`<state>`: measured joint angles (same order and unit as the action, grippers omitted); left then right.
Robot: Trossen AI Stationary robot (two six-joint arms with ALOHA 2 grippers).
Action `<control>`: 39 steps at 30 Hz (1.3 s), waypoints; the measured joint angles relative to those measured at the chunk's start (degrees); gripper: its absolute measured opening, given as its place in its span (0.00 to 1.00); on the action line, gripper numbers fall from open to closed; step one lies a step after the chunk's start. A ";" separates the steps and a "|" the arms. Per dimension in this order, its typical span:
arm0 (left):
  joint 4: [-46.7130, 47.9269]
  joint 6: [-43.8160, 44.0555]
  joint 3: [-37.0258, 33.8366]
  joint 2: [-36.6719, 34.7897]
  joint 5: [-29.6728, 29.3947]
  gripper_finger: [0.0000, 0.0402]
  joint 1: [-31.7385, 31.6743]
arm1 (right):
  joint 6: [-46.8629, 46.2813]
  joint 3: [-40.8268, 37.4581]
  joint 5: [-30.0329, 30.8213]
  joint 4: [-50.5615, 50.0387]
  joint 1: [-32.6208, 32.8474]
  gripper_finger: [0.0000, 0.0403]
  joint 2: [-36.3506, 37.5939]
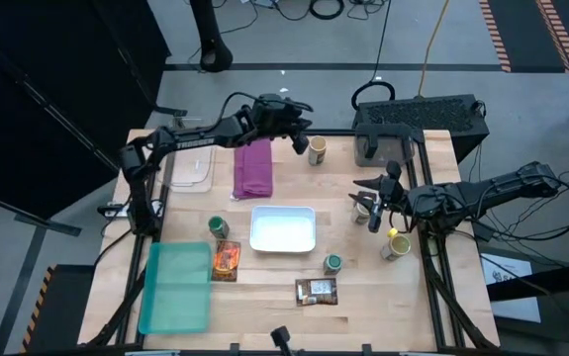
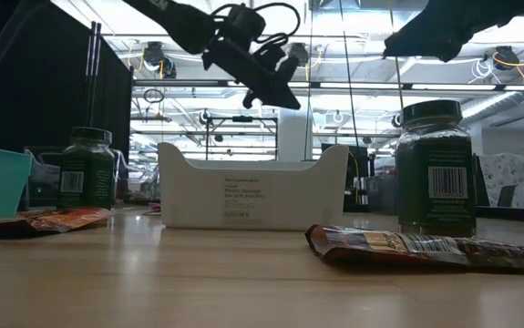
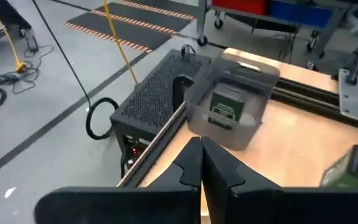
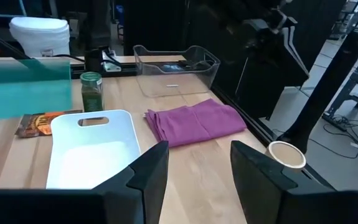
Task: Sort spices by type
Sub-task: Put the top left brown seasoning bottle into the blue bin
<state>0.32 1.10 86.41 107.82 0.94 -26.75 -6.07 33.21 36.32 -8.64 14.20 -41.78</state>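
Overhead, the left gripper (image 1: 300, 142) hangs above the desk's (image 1: 383, 297) far edge, just beside a tan-lidded jar (image 1: 317, 150). Its fingers (image 3: 188, 168) are pressed together with nothing between them. The right gripper (image 1: 371, 201) is over the desk's right side, near the right edge. Its fingers (image 4: 150, 165) stand apart, and only the desk and cloth show through the gap, so it grips nothing.

A second tan-lidded jar (image 1: 395, 245) stands by the right edge, nearer the front than the right gripper. A grey bin (image 1: 381, 148) sits at the far right corner, and the left wrist view shows a jar with a green label (image 3: 227, 107) inside it; its lid colour cannot be told.

A white bin (image 1: 283, 228) lies near the desk's middle. One green-lidded jar (image 1: 219, 227) stands just beside its left end, and another (image 1: 332, 263) stands off its front right corner. The orange packet (image 1: 227, 259) lies flat in front of the first green jar, beside a teal tray (image 1: 176, 287) at the front left corner. The brown packet (image 1: 316, 291) lies flat near the front edge, close to the second green jar.

A purple cloth (image 1: 254, 166) lies folded behind the white bin, towards the far edge, with a clear tray (image 1: 193, 170) to its left.
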 joint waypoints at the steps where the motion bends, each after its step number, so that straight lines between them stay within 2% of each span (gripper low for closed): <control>1: -1.46 -0.16 0.00 0.41 -0.05 0.02 -0.01 | 0.18 0.00 0.02 0.02 0.00 0.38 0.00; 5: -6.21 -1.59 0.00 2.00 0.05 0.06 -0.08 | 1.09 0.00 0.20 0.21 -0.02 0.38 0.00; 11: -4.47 -4.06 0.37 3.20 0.14 0.16 -0.05 | 2.65 0.00 1.33 0.24 -0.02 0.38 0.00; 16: -4.05 -4.63 0.37 4.52 0.25 0.35 1.82 | 3.76 0.00 1.40 0.53 -0.02 0.38 0.00; 19: -3.84 -4.46 0.37 4.66 -2.62 0.49 2.07 | 3.76 0.00 1.46 0.84 -0.02 0.38 0.00; 24: -3.64 -0.07 0.44 5.19 -3.35 0.66 1.83 | 3.61 0.00 1.50 0.83 -0.02 0.38 0.00; 27: -4.76 0.07 0.48 6.24 -2.69 0.69 1.76 | 3.59 0.00 1.49 0.78 -0.03 0.38 -0.02; 36: -6.34 -0.43 0.46 9.10 -0.94 0.69 2.43 | 3.33 0.00 1.40 0.24 -0.26 0.38 -0.04; 39: -7.22 -3.32 0.46 10.34 -0.93 0.69 3.11 | 3.33 0.00 1.40 0.22 -0.45 0.38 -0.02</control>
<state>-6.90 -2.22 86.87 118.16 0.01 -23.64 -2.74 33.21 37.72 -8.43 13.75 -41.80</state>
